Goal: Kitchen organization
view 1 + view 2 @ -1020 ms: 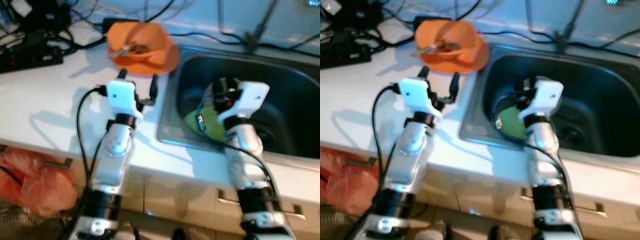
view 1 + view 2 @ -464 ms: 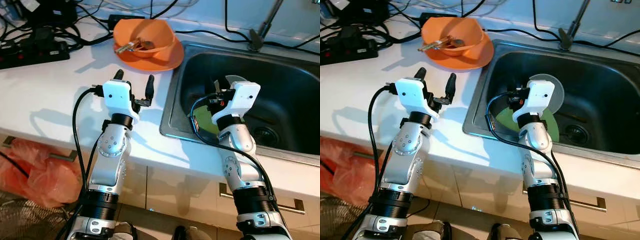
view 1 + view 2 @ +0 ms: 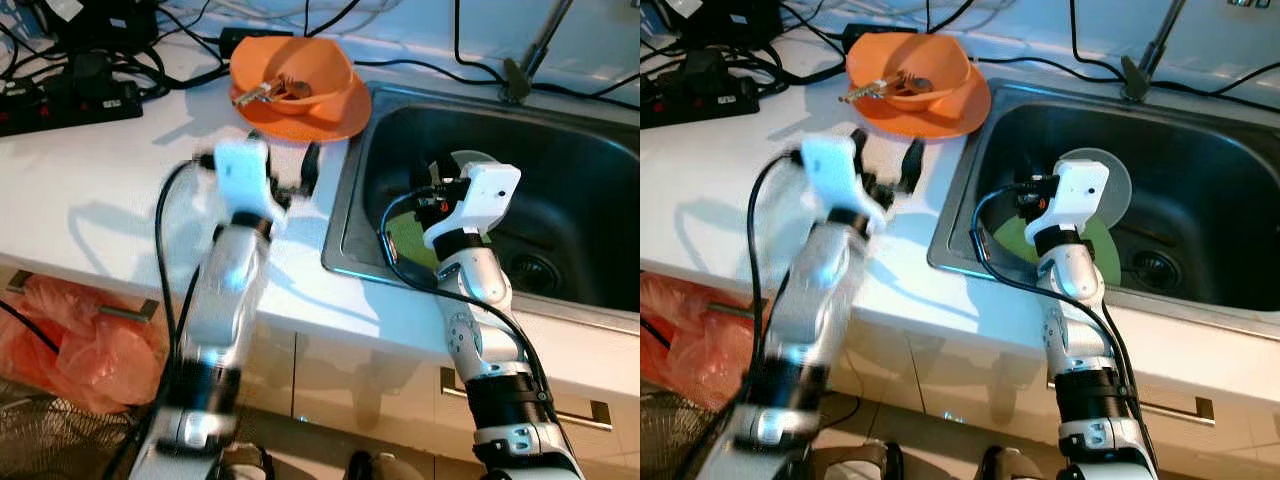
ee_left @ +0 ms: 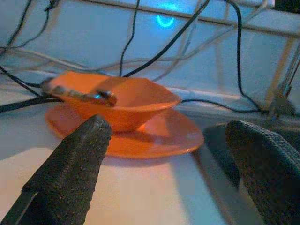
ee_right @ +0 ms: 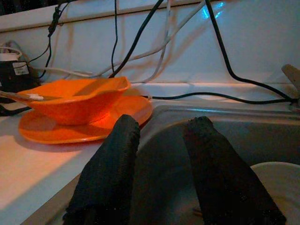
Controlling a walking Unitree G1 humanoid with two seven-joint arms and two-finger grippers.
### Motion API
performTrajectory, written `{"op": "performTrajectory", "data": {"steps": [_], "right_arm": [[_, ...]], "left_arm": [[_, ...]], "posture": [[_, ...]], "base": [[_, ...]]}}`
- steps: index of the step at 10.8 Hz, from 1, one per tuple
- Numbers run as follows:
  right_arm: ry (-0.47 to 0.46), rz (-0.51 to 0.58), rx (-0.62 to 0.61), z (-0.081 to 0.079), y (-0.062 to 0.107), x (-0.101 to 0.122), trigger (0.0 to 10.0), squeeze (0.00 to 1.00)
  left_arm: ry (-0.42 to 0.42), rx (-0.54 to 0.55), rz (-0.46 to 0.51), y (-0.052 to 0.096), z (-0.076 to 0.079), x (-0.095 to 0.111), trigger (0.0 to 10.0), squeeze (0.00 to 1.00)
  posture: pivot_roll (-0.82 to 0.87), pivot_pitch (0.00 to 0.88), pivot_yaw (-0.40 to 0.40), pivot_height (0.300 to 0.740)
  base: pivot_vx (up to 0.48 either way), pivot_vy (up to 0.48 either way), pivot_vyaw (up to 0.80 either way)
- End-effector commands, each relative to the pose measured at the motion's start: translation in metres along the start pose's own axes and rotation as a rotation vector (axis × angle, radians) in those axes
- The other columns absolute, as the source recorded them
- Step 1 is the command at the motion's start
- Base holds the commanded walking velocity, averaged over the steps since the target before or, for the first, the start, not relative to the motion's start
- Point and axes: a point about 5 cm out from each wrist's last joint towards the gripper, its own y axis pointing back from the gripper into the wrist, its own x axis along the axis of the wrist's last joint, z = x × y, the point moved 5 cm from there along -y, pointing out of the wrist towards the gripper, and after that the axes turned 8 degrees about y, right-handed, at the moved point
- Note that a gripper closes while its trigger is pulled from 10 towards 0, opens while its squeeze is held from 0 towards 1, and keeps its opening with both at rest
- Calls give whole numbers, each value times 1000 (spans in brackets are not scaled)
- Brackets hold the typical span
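An orange bowl (image 3: pixel 292 72) holding a few utensils sits on an orange plate (image 3: pixel 305 112) at the back of the white counter (image 3: pixel 100 190), beside the steel sink (image 3: pixel 356 200). My left gripper (image 3: pixel 288 165) hovers open over the counter just in front of the plate, nothing between its fingers; its wrist view has the bowl (image 4: pixel 117 101) straight ahead. My right gripper (image 5: pixel 161 124) hovers above the sink, open by a narrow gap and empty. Under it lie a green plate (image 3: pixel 1012 240) and a pale round plate (image 3: pixel 1118 185).
A black power strip (image 3: pixel 60 100) and tangled cables cover the counter's back left. The faucet base (image 3: pixel 515 78) stands behind the sink. An orange plastic bag (image 3: pixel 60 345) hangs below the counter, next to cabinet drawers.
My left arm is now blurred but has barely moved from its place. The right arm has stayed above the sink.
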Motion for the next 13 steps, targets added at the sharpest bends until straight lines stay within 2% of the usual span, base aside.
{"op": "performTrajectory", "data": {"steps": [1,2,3,4,5,7,9,11,13], "right_arm": [[-2,-17,-6,2,3,-4,10000,0],[7,-18,-2,3,3,-4,10000,0],[12,-18,0,3,3,-4,10000,0],[13,-19,1,3,3,-4,10000,0],[12,-21,4,2,4,-5,10000,0],[16,-24,15,1,3,-5,10000,0],[19,-25,19,1,3,-5,10000,0],[24,-26,31,-2,3,-5,10000,0],[24,-28,38,-3,3,-5,10000,0]], "left_arm": [[43,1,-18,-4,1,0,10000,0],[121,53,-72,-19,-4,8,10000,0],[152,66,-91,-25,-5,15,10000,0],[229,85,-148,-32,-6,21,10000,0],[332,133,-202,-33,-11,18,10000,0],[473,174,-240,-31,-11,13,10000,0],[494,202,-286,-28,-14,10,10000,0],[604,259,-336,-24,-16,1,10000,0],[673,315,-352,-25,-26,-1,10000,0]], "posture": [[109,181,-30,740],[108,184,-29,740],[108,186,-28,740],[113,189,-26,740],[116,189,-26,740],[112,190,-28,740],[112,190,-28,740],[108,190,-26,740],[108,192,-25,740]], "base": [[0,0,0],[0,0,0],[0,0,0],[0,0,0],[0,0,0],[0,0,0],[0,0,0],[0,0,0],[0,0,0]]}}
